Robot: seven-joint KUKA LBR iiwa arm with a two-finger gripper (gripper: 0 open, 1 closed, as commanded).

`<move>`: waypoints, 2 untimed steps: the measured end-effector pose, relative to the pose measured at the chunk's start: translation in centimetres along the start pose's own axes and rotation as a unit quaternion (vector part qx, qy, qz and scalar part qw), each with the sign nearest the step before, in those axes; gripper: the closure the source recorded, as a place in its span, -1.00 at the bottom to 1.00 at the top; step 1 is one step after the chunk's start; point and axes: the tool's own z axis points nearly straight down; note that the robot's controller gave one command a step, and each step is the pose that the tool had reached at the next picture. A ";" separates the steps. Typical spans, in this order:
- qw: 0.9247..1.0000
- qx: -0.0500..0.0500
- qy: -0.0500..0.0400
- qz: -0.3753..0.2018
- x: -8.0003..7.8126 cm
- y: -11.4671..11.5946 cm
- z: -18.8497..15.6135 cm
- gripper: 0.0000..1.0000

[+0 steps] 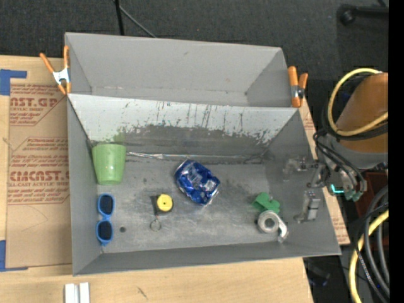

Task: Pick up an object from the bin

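A green piece (266,202) and a silver ring (270,223) lie near right in the bin (177,68), just left of the gripper (303,190). The gripper hangs over the right wall, its fingers apart and nothing between them. Further left are a blue wrapper (197,182), a yellow disc (164,203), blue sunglasses (104,218) and a green cup (109,162).

My arm (374,134) reaches in from the right, its orange wrist cover (369,103) looped with black and yellow cables (332,160). I have the end effector (304,190) pointing leftward and down, its two metal fingers spread apart.
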 end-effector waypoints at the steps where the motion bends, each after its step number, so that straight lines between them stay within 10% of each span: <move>1: 0.996 0.000 -0.002 0.092 1.0 -0.5 12.5 -1.00; 2: 0.984 0.000 -0.004 0.178 1.4 1.9 9.2 -1.00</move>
